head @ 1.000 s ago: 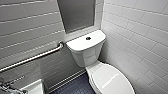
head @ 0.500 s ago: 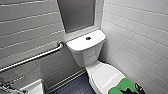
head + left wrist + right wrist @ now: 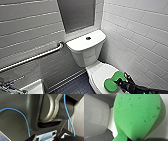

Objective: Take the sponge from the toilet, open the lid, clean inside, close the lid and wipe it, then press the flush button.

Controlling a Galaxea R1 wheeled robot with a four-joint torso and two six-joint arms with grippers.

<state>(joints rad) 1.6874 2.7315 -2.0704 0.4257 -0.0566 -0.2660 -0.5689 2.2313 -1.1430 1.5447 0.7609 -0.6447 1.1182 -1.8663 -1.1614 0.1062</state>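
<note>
The right gripper [image 3: 121, 81], dark and reaching in from the lower right, is clamped on the bright green sponge [image 3: 113, 82]. The sponge sits over the closed white lid [image 3: 98, 75]; whether it touches cannot be told. Behind rises the toilet [image 3: 86, 53] tank, with a round flush button [image 3: 88, 38] on top. A metal grab bar [image 3: 35, 58] crosses the left wall.
</note>
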